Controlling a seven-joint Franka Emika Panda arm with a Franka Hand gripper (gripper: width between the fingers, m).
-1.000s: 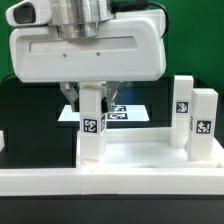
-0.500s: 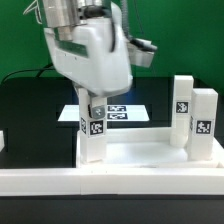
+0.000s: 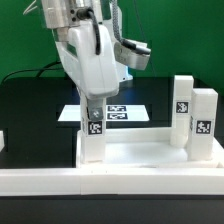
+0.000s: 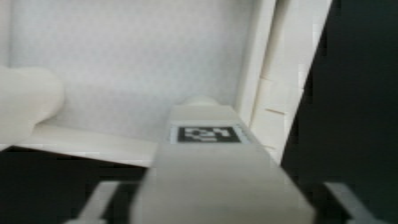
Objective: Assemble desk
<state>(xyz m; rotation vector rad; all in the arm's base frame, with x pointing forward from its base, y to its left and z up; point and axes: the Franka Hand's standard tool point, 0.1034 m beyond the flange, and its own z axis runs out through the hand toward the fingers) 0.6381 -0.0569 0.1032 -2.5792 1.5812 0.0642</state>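
Assembly well under way. The desk top, a large flat white rectangular plastic panel with raised rim (image 3: 150, 152), lies on the black table (image 3: 30, 100), behind a long low white border rail (image 3: 110, 182). Four short white square-section plastic legs stand upright on the panel: two toward the exterior view's left (image 3: 92, 135), one hidden behind the other, two close together at the corner toward the exterior view's right (image 3: 184, 112) (image 3: 204, 120).

The white two-finger gripper (image 3: 92, 103) sits over the top of one left leg. In the wrist view the leg (image 4: 205, 165) runs up between the grey fingers (image 4: 111, 200); the jaws are clamped on it. Judgement: the leg seems to be just seated and still held.

Left to do, as far as can be judged: whether the four standing legs are fully tightened cannot be told.

Markings: black-and-white square tags on each leg and on the marker board (image 3: 115, 110) behind. No brand or readable writing.
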